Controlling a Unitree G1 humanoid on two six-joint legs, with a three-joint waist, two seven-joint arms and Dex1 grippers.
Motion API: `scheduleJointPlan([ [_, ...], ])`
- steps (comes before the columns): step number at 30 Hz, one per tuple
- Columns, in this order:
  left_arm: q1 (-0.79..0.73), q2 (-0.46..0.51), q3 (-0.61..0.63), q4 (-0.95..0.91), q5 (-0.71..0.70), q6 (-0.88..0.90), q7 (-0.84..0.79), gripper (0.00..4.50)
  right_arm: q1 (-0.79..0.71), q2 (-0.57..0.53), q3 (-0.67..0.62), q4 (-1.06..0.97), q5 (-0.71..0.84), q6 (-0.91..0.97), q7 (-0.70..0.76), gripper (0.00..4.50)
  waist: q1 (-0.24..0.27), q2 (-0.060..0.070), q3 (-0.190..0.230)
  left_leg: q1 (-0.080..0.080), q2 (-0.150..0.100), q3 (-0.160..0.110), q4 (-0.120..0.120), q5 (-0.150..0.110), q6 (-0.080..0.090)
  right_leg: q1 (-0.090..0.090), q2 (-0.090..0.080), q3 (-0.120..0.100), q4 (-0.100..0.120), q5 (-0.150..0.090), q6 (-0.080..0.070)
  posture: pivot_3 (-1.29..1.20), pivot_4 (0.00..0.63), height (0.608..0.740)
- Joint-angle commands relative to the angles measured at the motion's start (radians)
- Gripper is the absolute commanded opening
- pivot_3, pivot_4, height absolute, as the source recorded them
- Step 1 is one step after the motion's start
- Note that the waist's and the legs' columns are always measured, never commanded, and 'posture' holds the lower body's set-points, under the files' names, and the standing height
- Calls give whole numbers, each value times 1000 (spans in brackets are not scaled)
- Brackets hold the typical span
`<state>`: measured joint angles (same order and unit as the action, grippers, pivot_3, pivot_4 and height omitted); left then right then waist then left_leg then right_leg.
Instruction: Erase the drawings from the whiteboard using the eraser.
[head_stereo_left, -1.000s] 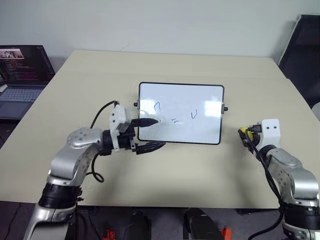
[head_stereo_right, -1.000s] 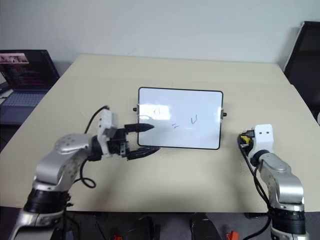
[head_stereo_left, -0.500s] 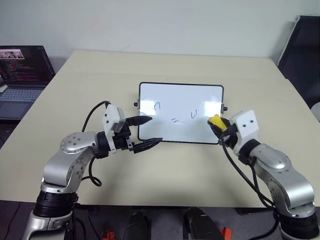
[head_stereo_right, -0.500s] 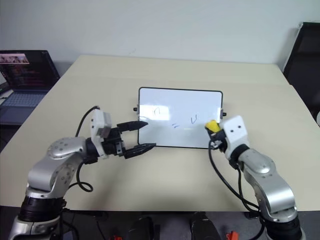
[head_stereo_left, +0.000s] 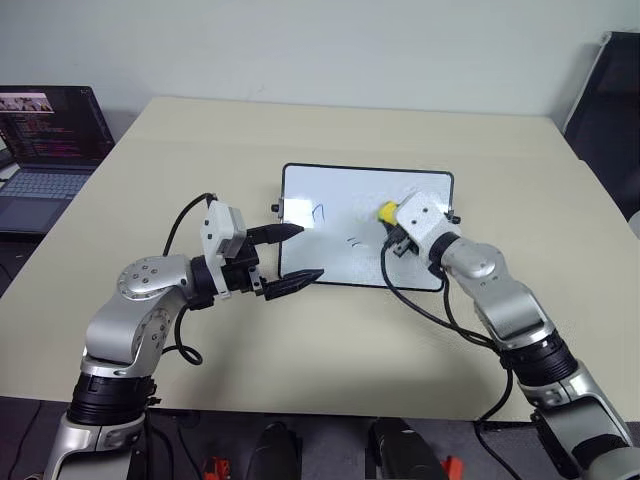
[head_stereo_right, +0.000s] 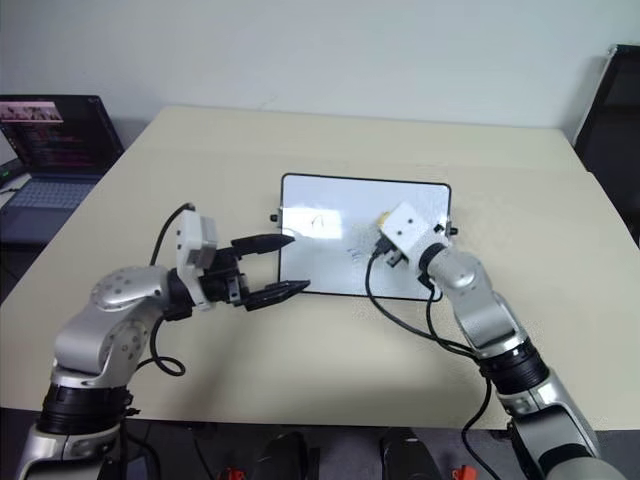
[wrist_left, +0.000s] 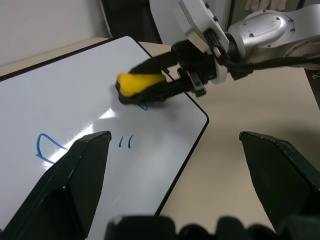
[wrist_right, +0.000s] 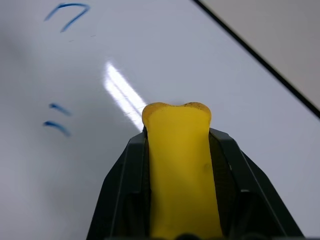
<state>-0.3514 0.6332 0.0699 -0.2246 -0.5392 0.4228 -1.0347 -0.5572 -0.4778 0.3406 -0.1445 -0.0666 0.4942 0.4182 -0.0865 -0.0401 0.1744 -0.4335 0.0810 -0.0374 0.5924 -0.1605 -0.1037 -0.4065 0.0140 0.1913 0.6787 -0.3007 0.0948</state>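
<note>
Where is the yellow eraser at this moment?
The eraser is clamped in the right hand over the right part of the whiteboard, right of the two dashes.

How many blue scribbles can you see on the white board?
2 clear ones: an arch near the left gripper end of the whiteboard, and two short dashes in the middle. A third is mostly hidden under the yellow eraser.
</note>
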Motion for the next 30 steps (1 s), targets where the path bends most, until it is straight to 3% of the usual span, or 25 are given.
scheduleJointPlan([
  [1, -4, 7, 6, -29, -4, -11, 5, 4500, 21, -30, 6, -12, -32, 22, 49, 1239, 0, 0, 0, 0, 0, -1, 0, 0, 0, 0, 0, 0, 0, 0, 0, 0, 150, 740],
  [9, -23, 3, -9, -40, -7, 8, 16, 4500, -23, 17, -65, 41, -118, 27, -69, 1238, -1, 0, 0, 0, 0, -4, 6, 2, 2, 2, 0, -3, 2, 2, -6, 0, 150, 740],
  [17, -51, -4, -22, -78, -25, 55, 54, 4500, 52, -18, 50, -51, -104, 129, 142, 1238, -1, -1, -1, 0, 0, -6, 6, 2, 2, 3, 0, -6, 2, 2, -6, 0, 150, 740],
  [24, -63, -4, -25, -100, -34, 87, 74, 4500, -14, 7, -42, 33, -207, 62, -47, 1238, -3, -1, 0, 0, 0, -7, 9, 3, 2, 3, 0, -7, 2, 4, -7, 0, 150, 740],
  [30, -74, -8, -25, -104, -34, 103, 82, 4500, 10, 2, -17, 19, -193, 88, 35, 1238, -2, -1, -1, 0, 0, -8, 12, 3, 2, 3, 0, -7, 1, 5, -7, 0, 150, 740],
])
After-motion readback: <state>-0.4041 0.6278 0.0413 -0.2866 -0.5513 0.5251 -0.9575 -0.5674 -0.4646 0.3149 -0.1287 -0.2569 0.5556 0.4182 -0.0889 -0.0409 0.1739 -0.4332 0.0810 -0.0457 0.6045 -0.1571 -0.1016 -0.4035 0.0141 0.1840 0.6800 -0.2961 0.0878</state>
